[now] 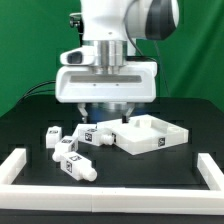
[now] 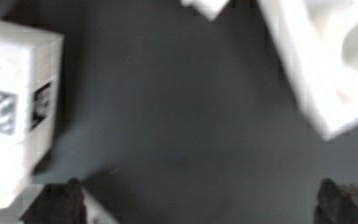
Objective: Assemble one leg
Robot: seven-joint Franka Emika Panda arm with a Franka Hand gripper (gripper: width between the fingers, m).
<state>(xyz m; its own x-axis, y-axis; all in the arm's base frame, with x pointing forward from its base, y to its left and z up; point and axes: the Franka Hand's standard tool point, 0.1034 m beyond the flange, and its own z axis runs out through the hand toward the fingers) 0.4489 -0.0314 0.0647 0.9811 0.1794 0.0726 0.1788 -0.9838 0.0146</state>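
Observation:
Several white legs with black-and-white tags lie on the black table at the exterior view's left, among them one leg (image 1: pixel 95 138) nearest the gripper and another (image 1: pixel 76 166) further forward. The large white square tabletop (image 1: pixel 150 136) with a raised rim lies to their right. My gripper (image 1: pixel 103 112) hangs low over the table just behind the legs and the tabletop. In the wrist view the gripper (image 2: pixel 204 205) is open and empty, with bare black table between its dark fingertips (image 2: pixel 60 203). One leg (image 2: pixel 16 90) lies to one side of the gap and the tabletop's edge (image 2: pixel 327 60) to the other.
A low white border runs round the work area at the exterior view's left (image 1: pixel 14 166), front (image 1: pixel 110 215) and right (image 1: pixel 212 170). A green curtain hangs behind. Another white piece (image 2: pixel 208 8) shows at the wrist view's edge.

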